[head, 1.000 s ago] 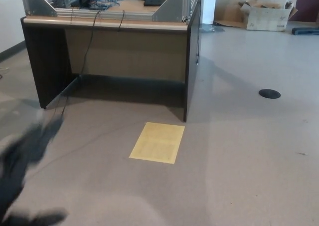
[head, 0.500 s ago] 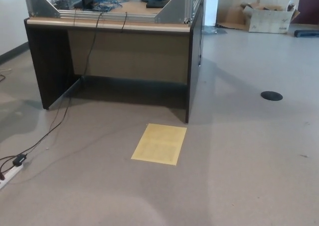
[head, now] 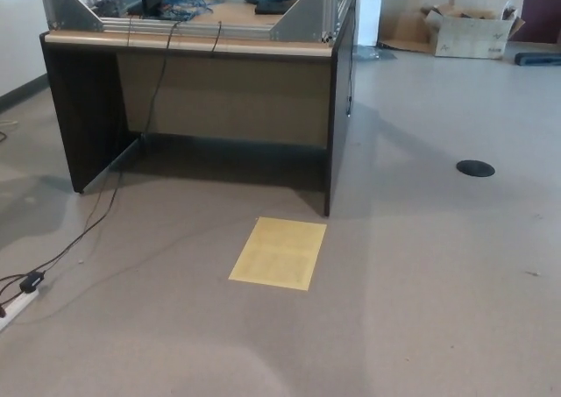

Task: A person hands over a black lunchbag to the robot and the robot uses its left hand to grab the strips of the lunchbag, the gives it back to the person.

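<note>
No black lunchbag shows in the head view, and neither of my hands nor any arm is in the picture. No person is visible either. The view holds only the room: a grey floor (head: 421,309) and a dark desk (head: 197,90) ahead of me.
The dark desk stands at the upper left with metal frames and cables on top. A yellow sheet (head: 279,252) lies on the floor in front of it. A power strip and cable (head: 26,287) trail at the left edge. A black floor disc (head: 475,167) and a cardboard box (head: 469,29) lie at the right.
A blurred dark shape at the lower left one second ago has left the picture, uncovering the cable and power strip. The camera has shifted slightly.
</note>
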